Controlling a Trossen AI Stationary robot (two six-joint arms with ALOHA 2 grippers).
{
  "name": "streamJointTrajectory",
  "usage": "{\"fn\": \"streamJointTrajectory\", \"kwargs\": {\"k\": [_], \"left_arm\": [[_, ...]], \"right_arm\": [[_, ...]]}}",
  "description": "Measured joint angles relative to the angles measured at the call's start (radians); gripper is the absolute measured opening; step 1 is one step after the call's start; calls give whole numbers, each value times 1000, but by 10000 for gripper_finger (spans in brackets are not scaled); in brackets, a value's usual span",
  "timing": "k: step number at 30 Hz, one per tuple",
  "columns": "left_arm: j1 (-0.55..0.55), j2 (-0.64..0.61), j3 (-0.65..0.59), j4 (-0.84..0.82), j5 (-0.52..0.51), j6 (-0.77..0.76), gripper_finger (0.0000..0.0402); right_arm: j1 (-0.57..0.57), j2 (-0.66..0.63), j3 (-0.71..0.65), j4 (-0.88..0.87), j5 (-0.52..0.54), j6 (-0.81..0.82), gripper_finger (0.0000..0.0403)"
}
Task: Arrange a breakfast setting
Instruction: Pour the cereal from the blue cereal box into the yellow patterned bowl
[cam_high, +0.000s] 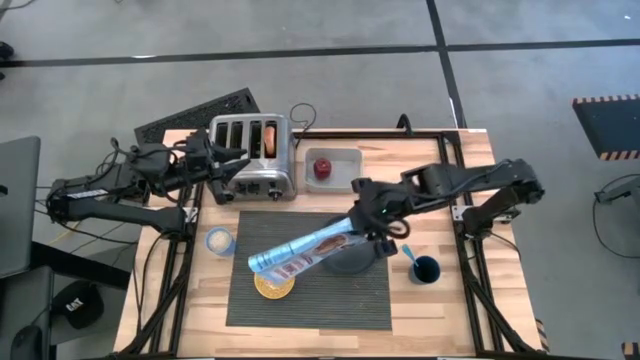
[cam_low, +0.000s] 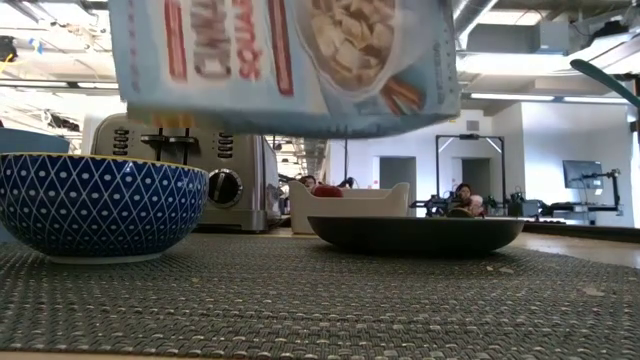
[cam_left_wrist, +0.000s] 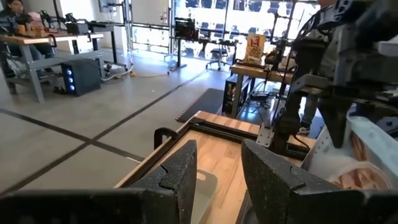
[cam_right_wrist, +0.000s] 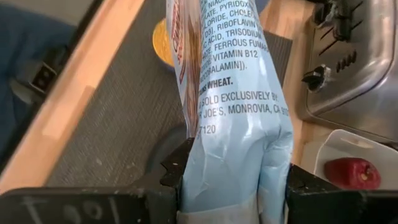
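My right gripper (cam_high: 366, 216) is shut on a light blue cereal package (cam_high: 300, 252) that slants over the dark ribbed placemat (cam_high: 330, 300). The package's free end hangs above a bowl (cam_high: 272, 287), yellow inside and blue-patterned outside (cam_low: 100, 205). A dark plate (cam_high: 350, 262) sits on the mat under the right gripper. A dark blue cup (cam_high: 426, 269) with a blue spoon handle (cam_high: 408, 251) stands right of the mat. A red apple (cam_high: 322, 168) lies in a white tray. A bagel (cam_high: 270, 137) sticks out of a toaster slot. My left gripper (cam_left_wrist: 217, 180) is open and empty beside the toaster. My right gripper pinches the package's closed end (cam_right_wrist: 236, 186) between its two fingers (cam_right_wrist: 177, 168), one on each broad side. The package reaches forward from the fingers toward the table's near left. It is lifted clear and tilted, its free end (cam_low: 290, 100) low over the bowl.
The steel toaster (cam_high: 252, 155) stands at the far left, the white tray (cam_high: 345, 158) to its right. A small blue-rimmed dish (cam_high: 220, 241) sits left of the mat. A black frame (cam_high: 440, 135) borders the table's far edge.
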Motion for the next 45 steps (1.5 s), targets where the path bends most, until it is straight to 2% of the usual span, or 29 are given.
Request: {"fn": "streamJointTrajectory", "kwargs": {"k": [14,28,45], "left_arm": [[0,1,0,-10,0,0,114],[0,1,0,-23,0,4,114],[0,0,0,-33,0,3,114]], "right_arm": [[13,148,203,-167,58,-45,148],[18,367,587,-405,72,-85,148],[39,377,611,-434,84,-82,148]]}}
